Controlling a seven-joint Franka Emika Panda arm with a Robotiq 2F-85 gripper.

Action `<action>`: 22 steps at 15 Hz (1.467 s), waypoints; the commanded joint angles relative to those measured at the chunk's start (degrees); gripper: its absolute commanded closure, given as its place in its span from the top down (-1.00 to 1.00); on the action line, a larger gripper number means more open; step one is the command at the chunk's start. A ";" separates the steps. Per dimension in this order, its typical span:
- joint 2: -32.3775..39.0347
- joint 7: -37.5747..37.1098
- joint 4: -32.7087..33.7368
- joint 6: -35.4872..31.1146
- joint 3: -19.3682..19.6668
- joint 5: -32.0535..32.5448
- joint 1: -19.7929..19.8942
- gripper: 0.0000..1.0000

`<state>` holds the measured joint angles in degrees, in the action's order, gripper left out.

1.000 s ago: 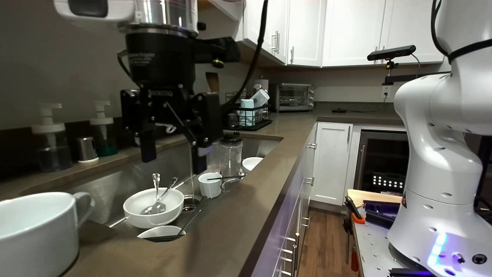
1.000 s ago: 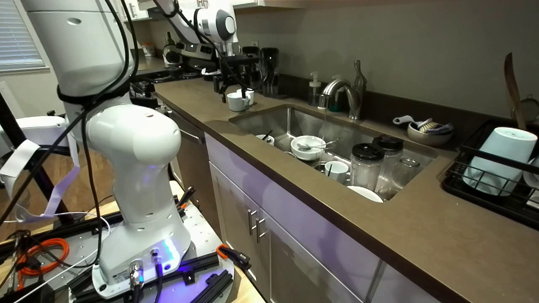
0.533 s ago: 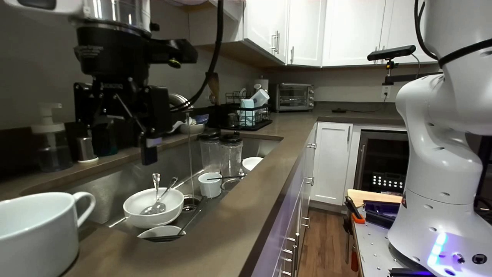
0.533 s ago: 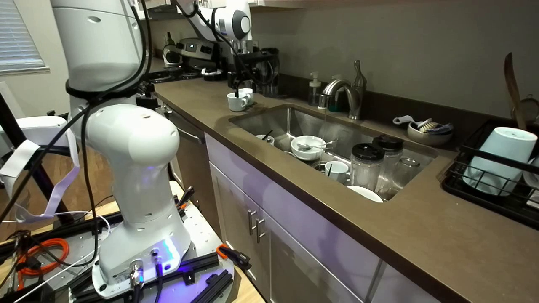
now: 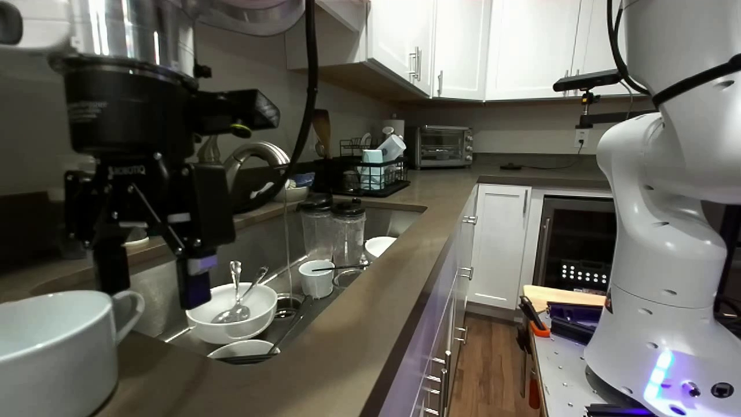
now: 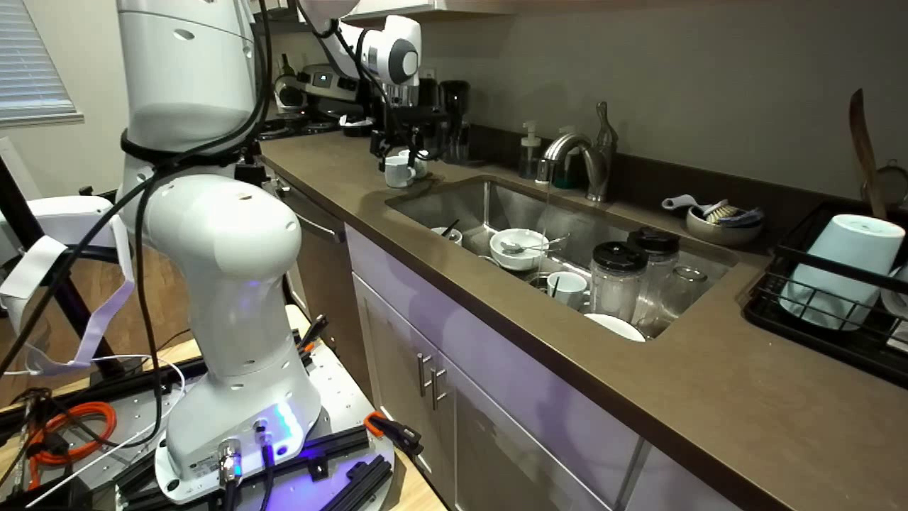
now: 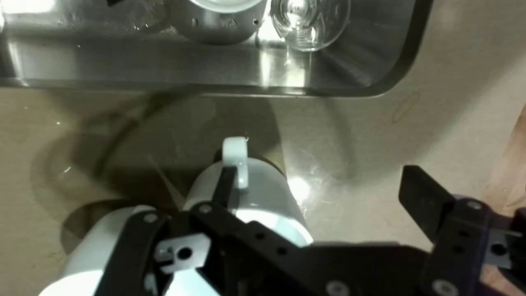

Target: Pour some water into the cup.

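Presently I have the gripper (image 5: 153,278) low over the counter (image 7: 370,135), its two fingers (image 5: 195,282) spread wide apart. The white cup (image 7: 263,181) stands upright on that counter near the edge of the sink (image 7: 164,65), its handle (image 7: 235,151) pointing toward the sink. In the wrist view I see one finger (image 7: 225,187) partly covering that handle; whether they touch, I cannot tell. The other finger (image 7: 423,197) hangs well apart from the cup, over the counter. A second cup (image 7: 96,242) stands just beside the first, partly hidden from me by the gripper. Over at the faucet (image 6: 597,174), a thin stream of water (image 5: 288,249) falls into the sink, coming down just beside a white bowl (image 5: 231,333) with spoons (image 5: 234,313) in it. A small mug (image 6: 567,289) sits in there too, near two jars (image 6: 616,292) with black lids (image 6: 618,257). On the counter, past the end of the sink farther from my gripper, I can make out a black dish rack (image 6: 794,328) holding a pale blue container (image 6: 848,241)
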<state>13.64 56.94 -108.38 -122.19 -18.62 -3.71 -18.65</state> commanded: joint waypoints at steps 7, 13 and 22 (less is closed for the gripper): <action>1.89 -0.76 0.26 -1.91 -0.49 3.61 0.27 1.00; 1.52 -1.96 1.56 0.15 -0.47 4.81 0.08 1.00; -0.80 -3.91 4.75 5.52 -1.41 10.23 -1.50 1.00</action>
<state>13.80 53.29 -104.77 -119.88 -19.63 3.77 -19.96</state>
